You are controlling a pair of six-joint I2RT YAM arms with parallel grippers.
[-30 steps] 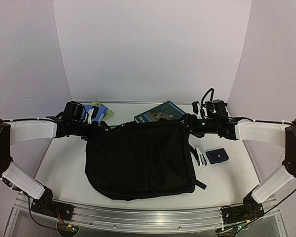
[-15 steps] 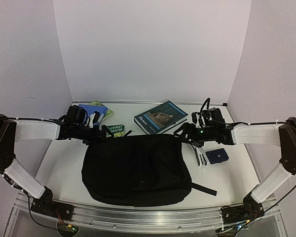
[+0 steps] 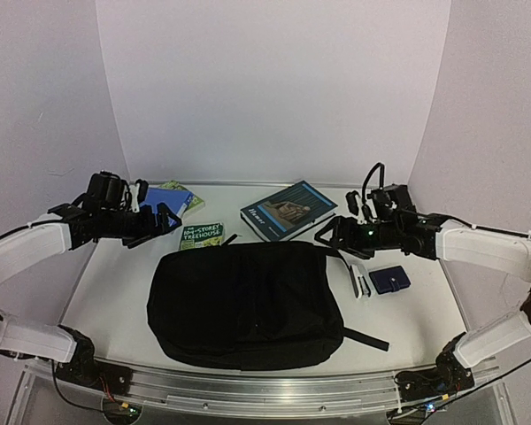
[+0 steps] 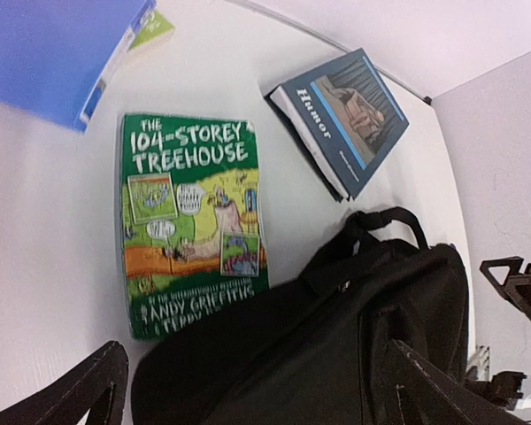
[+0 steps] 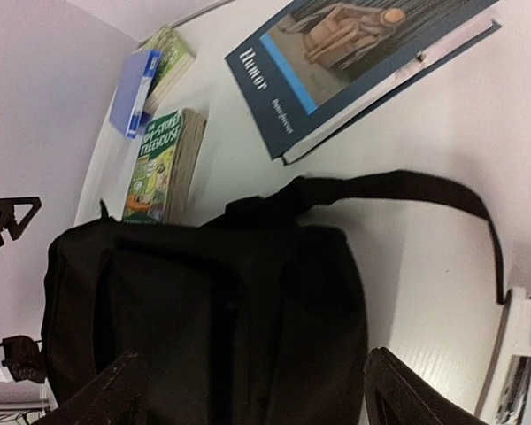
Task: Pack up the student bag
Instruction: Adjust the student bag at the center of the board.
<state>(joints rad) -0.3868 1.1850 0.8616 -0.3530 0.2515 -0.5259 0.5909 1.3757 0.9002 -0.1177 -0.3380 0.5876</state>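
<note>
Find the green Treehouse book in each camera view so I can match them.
Top external: the Treehouse book lies left of centre, just beyond the student bag's far edge.
Left wrist: the book fills centre-left, cover up.
Right wrist: the book sits upper left, small.
Shared landmark: the Humor book, in all three.

Green paperback (image 4: 190, 235) cover reads "THE 104-STOREY TREEHOUSE", "ANDY GRIFFITHS" at its foot; dark blue book (image 4: 345, 119) reads "Humor"
</note>
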